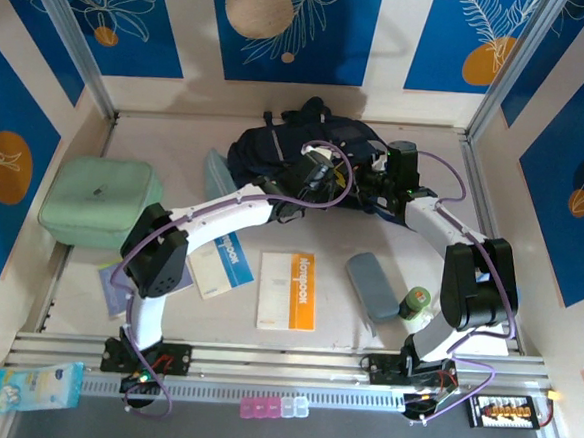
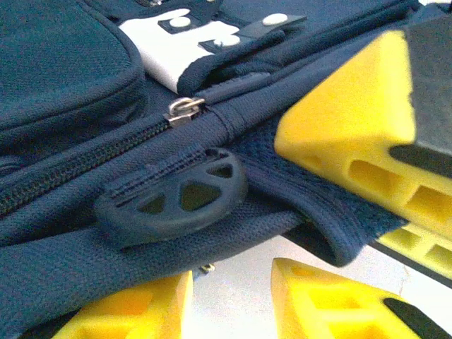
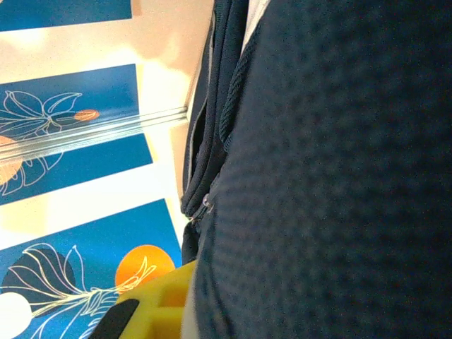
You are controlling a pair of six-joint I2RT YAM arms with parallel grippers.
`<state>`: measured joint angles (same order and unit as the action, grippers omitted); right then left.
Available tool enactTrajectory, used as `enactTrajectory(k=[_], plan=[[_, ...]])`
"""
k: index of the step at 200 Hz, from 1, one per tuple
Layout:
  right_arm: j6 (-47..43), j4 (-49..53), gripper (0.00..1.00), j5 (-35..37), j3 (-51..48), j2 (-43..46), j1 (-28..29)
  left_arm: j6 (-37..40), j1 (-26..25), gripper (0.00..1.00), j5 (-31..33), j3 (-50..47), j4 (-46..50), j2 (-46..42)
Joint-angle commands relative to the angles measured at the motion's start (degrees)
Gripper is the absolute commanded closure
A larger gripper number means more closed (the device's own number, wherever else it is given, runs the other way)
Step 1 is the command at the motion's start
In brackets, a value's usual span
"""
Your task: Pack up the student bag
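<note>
On the table (image 1: 168, 135), one student bag (image 1: 297, 149), one green case (image 1: 98, 200), one grey pouch (image 1: 376, 285)

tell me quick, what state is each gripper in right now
left gripper: open, jaws apart at the bag's zipper edge, nothing gripped yet
right gripper: closed, seemingly pinching the bag's fabric

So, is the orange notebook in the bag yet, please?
Out: the orange notebook lies on the table, apart from the student bag.

Table (image 1: 321, 236): student bag (image 1: 267, 147), green case (image 1: 98, 200), orange booklet (image 1: 288, 290), pouch (image 1: 375, 285)
</note>
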<state>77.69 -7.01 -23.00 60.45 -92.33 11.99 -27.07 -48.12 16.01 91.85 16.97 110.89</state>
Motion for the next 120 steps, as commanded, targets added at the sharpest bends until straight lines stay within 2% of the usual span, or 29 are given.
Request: enactTrajectory(k=[1, 31, 37, 53, 63, 74, 99, 120], plan=[[1.21, -1.69, 0.95, -7.40, 2.96, 0.31, 0.82, -0.53, 0.66, 0.65, 4.26, 2.30, 0.34, 1.19], [1.41, -1.52, 0.95, -7.53, 3.15, 0.14, 0.80, -0.53, 0.78, 0.71, 5.31, 4.23, 1.83, 2.92], [1.42, -1.47, 0.95, -7.56, 3.08, 0.14, 0.84, -0.48, 0.88, 0.74, 5.37, 4.30, 1.84, 3.05], [1.48, -1.34, 0.95, -7.51, 3.10, 0.18, 0.78, 0.12, 1.09, 0.89, 3.89, 4.45, 1.12, 3.44], [1.76, -1.35, 0.95, -7.52, 3.09, 0.14, 0.76, 0.22, 1.16, 0.92, 3.01, 4.90, 1.21, 3.95], [1.78, -1.56, 0.95, -7.57, 3.12, 0.05, 0.82, 0.20, 1.13, 0.91, 2.31, 5.36, 1.55, 4.53], [1.87, -1.65, 0.95, -7.65, 3.28, 0.14, 0.84, -0.08, 1.17, 0.79, 1.91, 5.71, 2.06, 5.20], [2.02, -1.54, 0.95, -7.67, 3.19, 0.21, 0.86, 0.08, 1.16, 0.78, 2.47, 5.77, 1.97, 5.32]])
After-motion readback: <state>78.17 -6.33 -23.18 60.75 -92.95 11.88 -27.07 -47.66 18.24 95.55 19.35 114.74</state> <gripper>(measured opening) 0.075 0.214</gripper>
